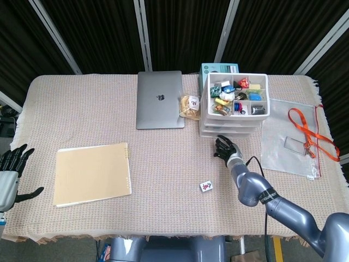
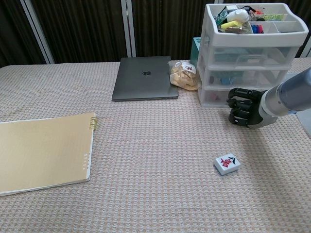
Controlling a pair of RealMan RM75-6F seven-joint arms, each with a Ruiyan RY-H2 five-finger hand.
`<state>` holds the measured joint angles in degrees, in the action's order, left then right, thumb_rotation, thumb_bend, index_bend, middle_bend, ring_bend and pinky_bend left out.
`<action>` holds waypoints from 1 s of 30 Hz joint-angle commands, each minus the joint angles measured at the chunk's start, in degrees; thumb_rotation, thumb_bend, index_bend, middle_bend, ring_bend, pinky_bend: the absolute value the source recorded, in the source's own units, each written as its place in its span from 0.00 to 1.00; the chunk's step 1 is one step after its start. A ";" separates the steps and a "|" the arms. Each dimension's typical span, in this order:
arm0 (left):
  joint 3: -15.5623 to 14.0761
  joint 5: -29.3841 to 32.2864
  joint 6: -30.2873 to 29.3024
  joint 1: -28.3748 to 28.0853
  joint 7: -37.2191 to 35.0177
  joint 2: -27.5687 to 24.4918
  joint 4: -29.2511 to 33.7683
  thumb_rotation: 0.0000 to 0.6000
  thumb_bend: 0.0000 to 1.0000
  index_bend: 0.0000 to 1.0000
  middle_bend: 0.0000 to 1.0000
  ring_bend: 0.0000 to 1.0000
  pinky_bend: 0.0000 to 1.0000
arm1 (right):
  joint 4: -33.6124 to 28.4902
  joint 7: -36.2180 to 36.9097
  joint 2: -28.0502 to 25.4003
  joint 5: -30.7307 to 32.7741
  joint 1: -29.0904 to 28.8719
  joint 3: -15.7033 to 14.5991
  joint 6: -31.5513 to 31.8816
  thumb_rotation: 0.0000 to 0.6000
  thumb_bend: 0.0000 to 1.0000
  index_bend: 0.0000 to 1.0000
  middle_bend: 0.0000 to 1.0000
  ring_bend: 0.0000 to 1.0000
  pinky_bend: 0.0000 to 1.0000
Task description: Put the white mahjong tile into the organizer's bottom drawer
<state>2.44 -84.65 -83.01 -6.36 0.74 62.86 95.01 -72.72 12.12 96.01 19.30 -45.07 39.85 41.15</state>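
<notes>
The white mahjong tile [image 2: 226, 164] lies face up on the table [image 2: 155, 145], long axis skewed toward the organizer [image 2: 252, 53]. The right hand [image 2: 245, 113] is empty, fingers curled; the left hand [image 1: 10, 164] is splayed open.

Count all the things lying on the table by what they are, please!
Laptop: 1
Notebook: 1
Mahjong tile: 1
Drawer organizer: 1
Snack bag: 1
Teal box: 1
Clear pouch with orange lanyard: 1
Total: 7

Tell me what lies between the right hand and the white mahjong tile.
Nothing but bare woven tablecloth lies between the right hand and the white mahjong tile; the chest view shows it clearly.
</notes>
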 commanded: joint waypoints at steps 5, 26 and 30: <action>0.10 0.22 0.03 0.00 -0.15 -0.02 0.03 1.00 0.16 0.08 0.00 0.00 0.00 | 1.06 -1.37 0.92 1.44 -1.19 0.52 0.00 1.00 0.48 0.40 0.82 0.87 0.74; 0.02 0.29 0.00 0.07 0.10 -0.01 0.38 1.00 0.16 0.08 0.00 0.00 0.00 | -8.68 -4.25 -2.66 3.21 2.62 -0.34 2.24 1.00 0.48 0.43 0.82 0.87 0.74; 0.02 0.45 0.01 0.10 0.41 0.07 0.40 1.00 0.16 0.09 0.00 0.00 0.00 | -11.75 -4.67 -3.44 3.29 3.52 -1.32 3.32 1.00 0.48 0.42 0.82 0.87 0.74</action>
<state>2.46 -84.21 -83.01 -6.26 1.15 62.91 95.40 -83.29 7.70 93.09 22.54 -42.11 39.06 43.89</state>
